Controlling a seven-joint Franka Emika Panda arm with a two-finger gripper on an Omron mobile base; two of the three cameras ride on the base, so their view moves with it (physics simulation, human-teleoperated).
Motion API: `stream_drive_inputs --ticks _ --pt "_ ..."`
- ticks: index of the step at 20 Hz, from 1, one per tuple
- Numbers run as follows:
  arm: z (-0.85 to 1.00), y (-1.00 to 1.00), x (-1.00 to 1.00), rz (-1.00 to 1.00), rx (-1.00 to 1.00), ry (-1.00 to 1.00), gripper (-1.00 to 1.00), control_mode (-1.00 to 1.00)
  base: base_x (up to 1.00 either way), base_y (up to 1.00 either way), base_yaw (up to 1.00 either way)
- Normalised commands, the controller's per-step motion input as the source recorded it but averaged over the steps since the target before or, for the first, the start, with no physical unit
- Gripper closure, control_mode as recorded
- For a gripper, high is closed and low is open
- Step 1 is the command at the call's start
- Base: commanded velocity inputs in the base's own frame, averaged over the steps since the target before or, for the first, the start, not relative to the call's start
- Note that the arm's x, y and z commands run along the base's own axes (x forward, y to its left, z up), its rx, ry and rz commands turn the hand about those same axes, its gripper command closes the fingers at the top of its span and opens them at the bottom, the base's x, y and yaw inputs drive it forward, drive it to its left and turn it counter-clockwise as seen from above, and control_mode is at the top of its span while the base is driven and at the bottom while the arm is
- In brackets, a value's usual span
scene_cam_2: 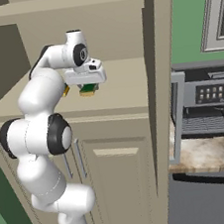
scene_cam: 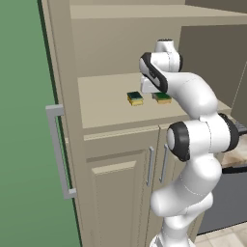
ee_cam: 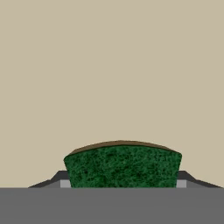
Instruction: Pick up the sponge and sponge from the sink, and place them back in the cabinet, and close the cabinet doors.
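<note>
The end effector (scene_cam_2: pixel 87 85) grips a sponge (ee_cam: pixel 122 165) over the shelf (scene_cam: pixel 103 103); released carelessly, it could knock the other sponge (scene_cam: pixel 135 98).

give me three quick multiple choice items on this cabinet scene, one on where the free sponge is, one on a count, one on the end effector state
1. Where does the free sponge lie?
A. in a sink
B. on the cabinet shelf
C. on the floor

2. How many sponges are in sight?
A. one
B. two
C. four

3. What is the end effector doing?
A. shut on the second sponge
B. open above an empty shelf
C. gripping a door handle

Answers:
1 B, it rests on the beige shelf, left of the arm in the left base view.
2 B, one lies free and one sits under the hand.
3 A, the hand view shows the green pad between the two fingertips.
</note>
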Motion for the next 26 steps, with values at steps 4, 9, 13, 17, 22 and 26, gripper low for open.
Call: stream_drive_inputs --ticks 4,9,13,17,22,26 --pt "0.00 0.00 0.00 0.00 0.00 0.00 -1.00 -1.00 0.00 0.00 0.00" --pt "0.00 0.00 0.00 0.00 0.00 0.00 -1.00 -1.00 0.00 0.00 0.00" --pt "0.00 0.00 0.00 0.00 0.00 0.00 -1.00 -1.00 0.00 0.00 0.00" --pt "0.00 0.00 0.00 0.00 0.00 0.00 -1.00 -1.00 0.00 0.00 0.00" --pt "0.00 0.00 0.00 0.00 0.00 0.00 -1.00 -1.00 0.00 0.00 0.00" --pt "0.00 0.00 0.00 0.00 0.00 0.00 -1.00 -1.00 0.00 0.00 0.00"
